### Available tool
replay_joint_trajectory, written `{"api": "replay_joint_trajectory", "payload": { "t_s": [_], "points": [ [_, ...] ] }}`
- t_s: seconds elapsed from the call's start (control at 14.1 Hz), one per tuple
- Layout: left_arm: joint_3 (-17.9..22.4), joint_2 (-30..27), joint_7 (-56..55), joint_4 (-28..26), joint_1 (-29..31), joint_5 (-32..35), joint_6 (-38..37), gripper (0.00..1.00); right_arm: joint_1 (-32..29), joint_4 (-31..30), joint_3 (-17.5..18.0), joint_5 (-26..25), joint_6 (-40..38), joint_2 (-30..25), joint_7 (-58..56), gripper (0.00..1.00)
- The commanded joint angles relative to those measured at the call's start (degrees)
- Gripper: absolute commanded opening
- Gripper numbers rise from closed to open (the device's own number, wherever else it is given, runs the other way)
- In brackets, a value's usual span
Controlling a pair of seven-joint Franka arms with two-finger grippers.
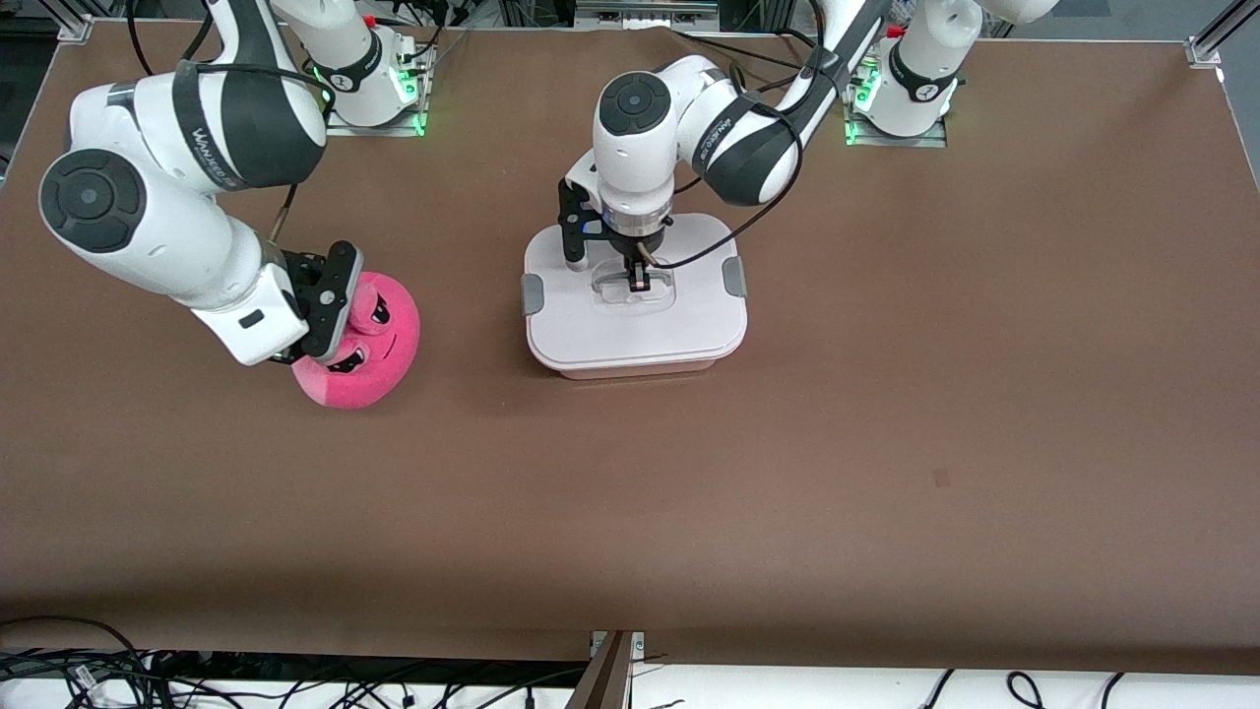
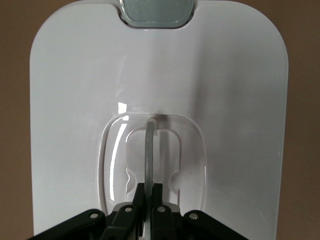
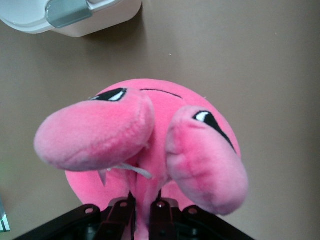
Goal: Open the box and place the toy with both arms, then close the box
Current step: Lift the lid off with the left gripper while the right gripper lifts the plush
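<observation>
box sits mid-table, lid on, grey clips at both ends. left gripper down on lid centre, fingers pinched together on clear handle in recess. toy in the air beside box, toward right arm's end, held up there. right gripper at toy, fingers clamped on pink plush between its ears.
</observation>
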Motion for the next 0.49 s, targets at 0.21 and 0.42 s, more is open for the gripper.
{"api": "replay_joint_trajectory", "payload": {
  "t_s": [0.21,0.42],
  "points": [
    [0.6,-2.5,0.8,6.4,0.3,1.2,-13.0,0.00,0.9,1.3,2.3,-0.8,-1.7,-0.2,-2.2,0.00],
    [0.6,-2.9,0.8,7.4,1.1,0.9,-14.8,0.00,0.9,2.1,3.8,-1.3,-1.7,-0.1,-5.1,0.00]
  ]
}}
